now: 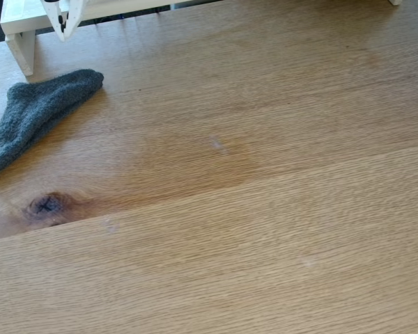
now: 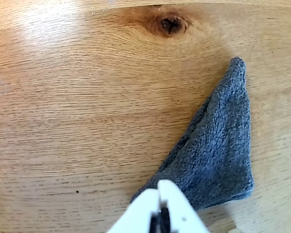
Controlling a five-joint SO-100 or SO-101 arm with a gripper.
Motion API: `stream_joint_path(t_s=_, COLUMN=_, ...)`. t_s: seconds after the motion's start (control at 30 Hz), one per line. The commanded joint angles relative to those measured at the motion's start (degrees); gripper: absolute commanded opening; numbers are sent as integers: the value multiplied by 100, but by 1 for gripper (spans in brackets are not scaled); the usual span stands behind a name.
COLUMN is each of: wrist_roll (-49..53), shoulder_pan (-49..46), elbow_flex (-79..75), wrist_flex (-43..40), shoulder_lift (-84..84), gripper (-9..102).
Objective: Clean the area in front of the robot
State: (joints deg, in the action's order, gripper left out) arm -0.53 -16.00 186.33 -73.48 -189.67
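The area is a broad oak-grain wooden surface with a darker tan patch, a dark knot and faint whitish smudges. In the wrist view the knot lies at the top. A dark grey fuzzy cloth, folded to a wedge, lies at the left of the fixed view. My white gripper hangs at the top left, just beyond the cloth's wide end. In the wrist view the gripper points in from the bottom edge, jaws pressed together with nothing between them, over the cloth's broad end.
A white wooden frame with a square leg runs along the far edge of the surface behind the gripper. Another smudge marks the near planks. The wood stretches open to the right and front.
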Motion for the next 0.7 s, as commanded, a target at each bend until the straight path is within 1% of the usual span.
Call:
stream_joint_path(t_s=0.0, wrist_roll=-26, shoulder_pan=-35, elbow_flex=562, wrist_flex=97, shoulder_lift=35, gripper=0)
stream_joint_path(t_s=0.1, wrist_roll=44, shoulder_pan=35, elbow_flex=562, wrist_flex=97, shoulder_lift=35, gripper=0)
stream_joint_path(t_s=0.13, wrist_roll=79, shoulder_pan=105, elbow_flex=562, wrist_flex=114, shoulder_lift=35, gripper=2)
stream_joint_path(t_s=0.17, wrist_roll=88, shoulder_pan=132, elbow_flex=562, wrist_flex=123, shoulder_lift=35, gripper=7)
stream_joint_path(t_s=0.2, wrist_roll=158, shoulder_pan=220, elbow_flex=562, wrist_flex=123, shoulder_lift=35, gripper=10)
stream_joint_path(t_s=0.43, wrist_roll=738, shoulder_pan=1090, elbow_flex=519, wrist_flex=853, shoulder_lift=35, gripper=10)
stream_joint_path(t_s=0.53, wrist_roll=976, shoulder_pan=1248, elbow_flex=492, wrist_flex=1002, shoulder_lift=62, gripper=10)
stream_joint_path(t_s=0.67, wrist_roll=1002, shoulder_pan=1397, elbow_flex=475, wrist_flex=1521, shoulder_lift=642, gripper=9)
